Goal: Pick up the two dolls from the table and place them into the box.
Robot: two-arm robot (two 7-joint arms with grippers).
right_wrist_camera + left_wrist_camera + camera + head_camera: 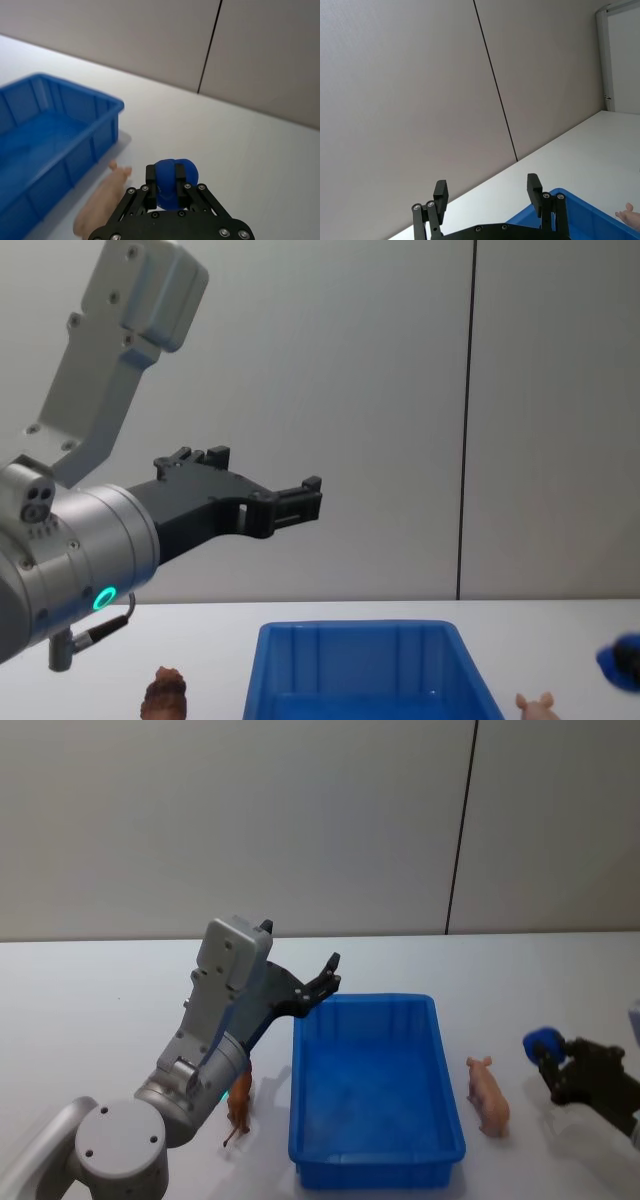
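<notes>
at the left of the flat white tabletop (100,1010), the small reddish-brown toy doll (238,1105) stands just beside the left wall of the bright blue rectangular plastic box (378,1168), partly behind the left arm. left gripper (487,186) hangs high near the box's far left corner, fingers spread, nothing held. box looks empty. small pale pink pig-like doll (488,1097) lies just right of it. right gripper (166,175) sits near that doll, fingers closed on a small round blue object (189,172). judgement: brown doll pickup not yet done; lower the left gripper over it, straddle the body, close at mid-height, lift above the rim before crossing
</notes>
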